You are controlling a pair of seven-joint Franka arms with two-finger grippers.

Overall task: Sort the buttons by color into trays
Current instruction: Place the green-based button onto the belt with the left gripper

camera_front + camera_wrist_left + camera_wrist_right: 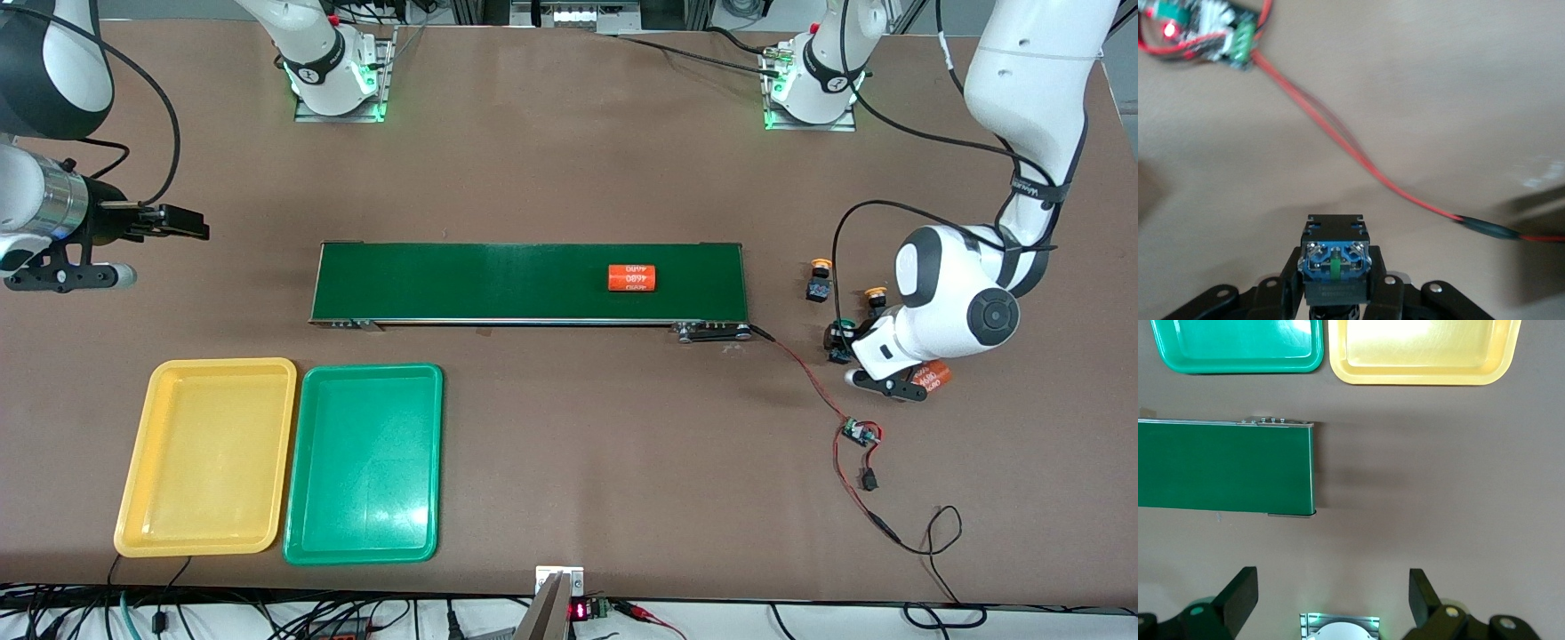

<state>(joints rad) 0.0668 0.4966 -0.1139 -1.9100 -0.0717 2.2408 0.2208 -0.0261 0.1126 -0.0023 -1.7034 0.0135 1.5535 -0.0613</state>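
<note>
Green-capped black push-button switch (1335, 263) is clamped in the left gripper (1336, 293), low over the table at the left arm's end, right by two yellow-capped switches (819, 277) sitting on the table. Right gripper (1331, 593) waits spread wide near its end of the dark green conveyor belt (1225, 467). Yellow plastic tray (209, 455) and green plastic tray (364, 462) are side by side.

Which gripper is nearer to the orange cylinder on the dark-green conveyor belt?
Left. The left gripper is off the belt's end nearest the cylinder; the right gripper waits off its other end.
</note>
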